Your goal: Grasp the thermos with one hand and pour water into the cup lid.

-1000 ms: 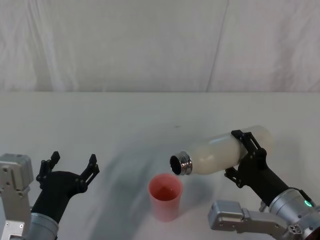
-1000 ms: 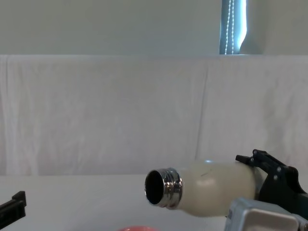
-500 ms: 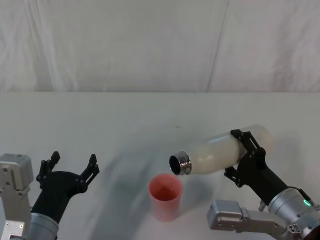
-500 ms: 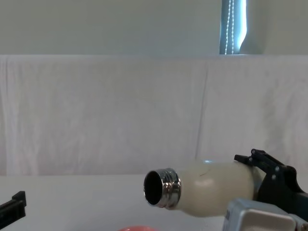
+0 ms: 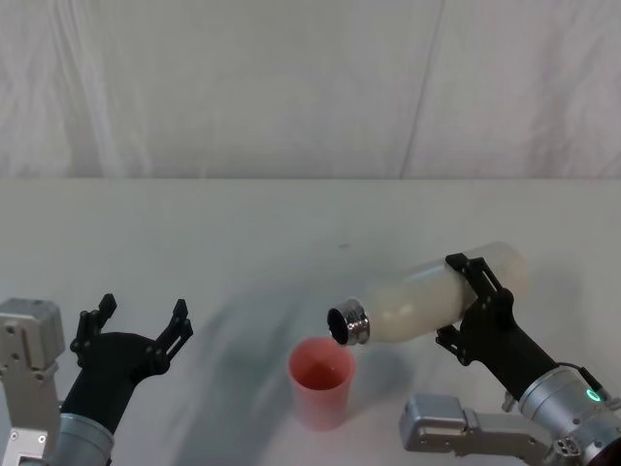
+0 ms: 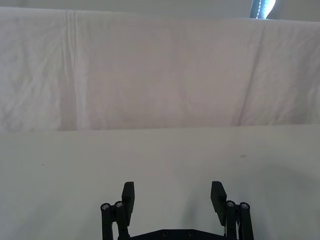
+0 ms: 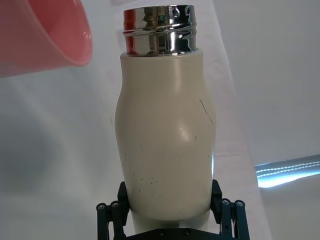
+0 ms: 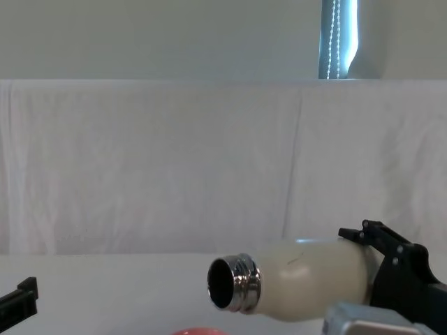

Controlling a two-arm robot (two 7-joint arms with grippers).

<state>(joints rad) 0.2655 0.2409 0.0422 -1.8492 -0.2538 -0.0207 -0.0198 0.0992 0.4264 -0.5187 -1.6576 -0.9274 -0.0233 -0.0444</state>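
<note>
The right hand is clamped around the thermos, holding it tipped nearly level, steel neck just above the cup lid on the counter. Any water flow seems too faint to confirm. The left hand hovers spread open and empty, well apart from the cup lid.

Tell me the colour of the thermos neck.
Shiny silver steel, above the thermos's cream-white body; the thermos neck shows best in the right wrist view.

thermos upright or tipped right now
Tipped. The right gripper holds the thermos nearly on its side, steel neck angled slightly down just above the cup lid. No water stream is visible.
</note>
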